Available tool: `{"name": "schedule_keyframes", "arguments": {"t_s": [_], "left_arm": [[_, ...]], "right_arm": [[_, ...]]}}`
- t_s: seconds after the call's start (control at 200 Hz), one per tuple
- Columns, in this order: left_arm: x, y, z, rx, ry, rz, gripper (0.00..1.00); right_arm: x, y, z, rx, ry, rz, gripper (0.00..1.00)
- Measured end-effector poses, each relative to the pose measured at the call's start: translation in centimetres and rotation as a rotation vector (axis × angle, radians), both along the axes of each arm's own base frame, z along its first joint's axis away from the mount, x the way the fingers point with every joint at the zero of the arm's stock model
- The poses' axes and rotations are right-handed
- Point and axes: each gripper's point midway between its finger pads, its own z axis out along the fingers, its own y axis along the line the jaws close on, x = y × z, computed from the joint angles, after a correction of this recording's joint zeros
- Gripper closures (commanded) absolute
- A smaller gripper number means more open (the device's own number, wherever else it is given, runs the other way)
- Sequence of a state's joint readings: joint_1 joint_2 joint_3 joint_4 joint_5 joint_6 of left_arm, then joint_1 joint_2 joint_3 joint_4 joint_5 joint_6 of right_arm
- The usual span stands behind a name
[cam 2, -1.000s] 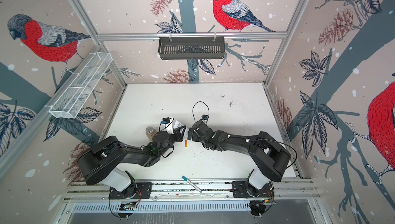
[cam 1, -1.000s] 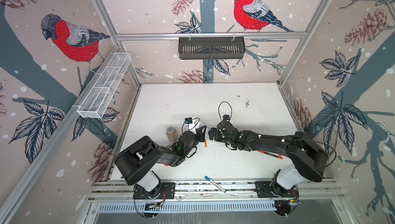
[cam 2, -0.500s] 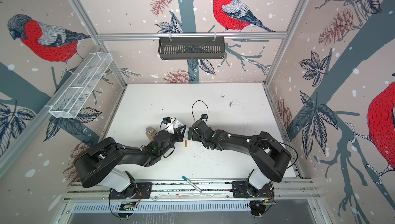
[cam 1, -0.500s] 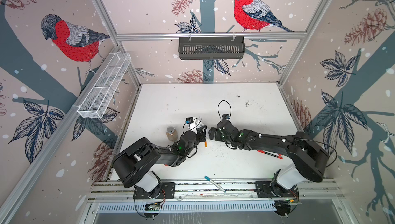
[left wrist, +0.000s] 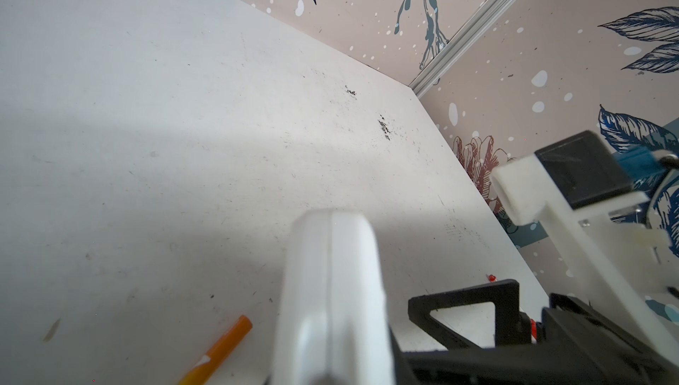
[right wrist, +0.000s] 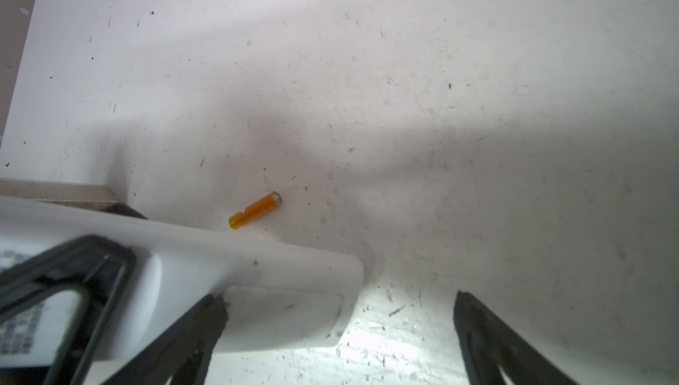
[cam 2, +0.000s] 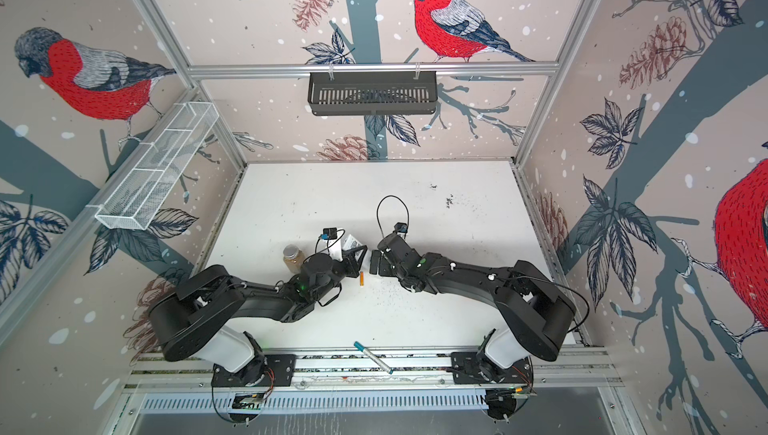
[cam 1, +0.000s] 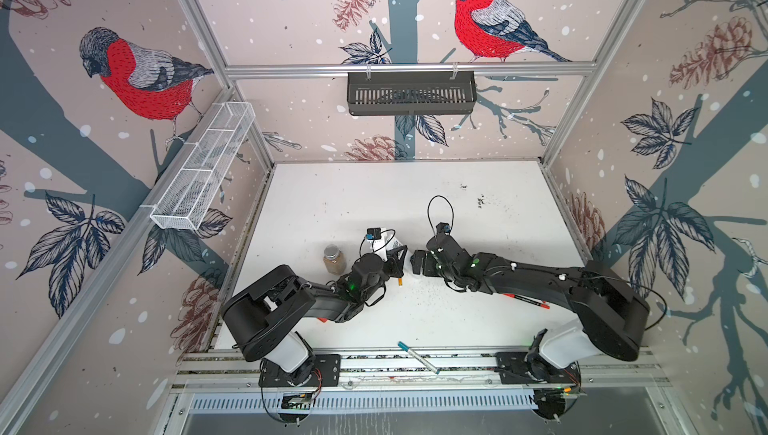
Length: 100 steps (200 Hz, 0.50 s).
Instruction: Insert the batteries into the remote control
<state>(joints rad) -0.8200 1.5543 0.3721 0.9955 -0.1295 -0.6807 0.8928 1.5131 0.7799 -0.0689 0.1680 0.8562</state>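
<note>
Almost nothing has moved since one second ago: the two arms meet at the same place near the middle of the bench (cam 1: 332,204), the right elbow has shifted only a little, and the orange battery (cam 1: 400,282) lies where it was. The left fingers (right wrist: 99,262) are closed tight on the remote control (right wrist: 257,265), with its white back and the QR-like label turned upward in both top views. The right fingers (right wrist: 485,346) are spread wide apart and hold nothing. The free end of the remote control reaches in between them, and one finger stands at the edge of the recessed panel on its back; I cannot tell if it touches. The battery lies flat on the bench just beside the remote control, on the side toward the front rail, apart from both pairs of fingers. The bench is white and scratched, with dark specks toward its far right part. A small jar (cam 1: 334,259) with brown content stands just beside the left wrist. A red-tipped marker (cam 1: 528,301) lies partly under the right arm, and a teal-capped pen (cam 1: 417,357) lies across the front rail. The walls carry wallpaper with red-breasted birds and pine cones. A black basket (cam 1: 411,92) hangs on the back wall and a white wire basket (cam 1: 203,167) on the left wall.
</note>
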Motion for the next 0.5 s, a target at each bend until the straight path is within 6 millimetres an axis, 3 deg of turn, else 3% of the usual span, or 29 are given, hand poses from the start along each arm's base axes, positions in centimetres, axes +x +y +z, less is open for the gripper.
{"name": "schedule_keyframes", "arguments": {"t_s": [0.5], "left_arm": [[-0.5, -0.7, -0.1, -0.010, 0.007, -0.047, 1.00]], "right_arm": [[-0.7, -1.0, 0.5, -0.013, -0.012, 0.015, 0.00]]}}
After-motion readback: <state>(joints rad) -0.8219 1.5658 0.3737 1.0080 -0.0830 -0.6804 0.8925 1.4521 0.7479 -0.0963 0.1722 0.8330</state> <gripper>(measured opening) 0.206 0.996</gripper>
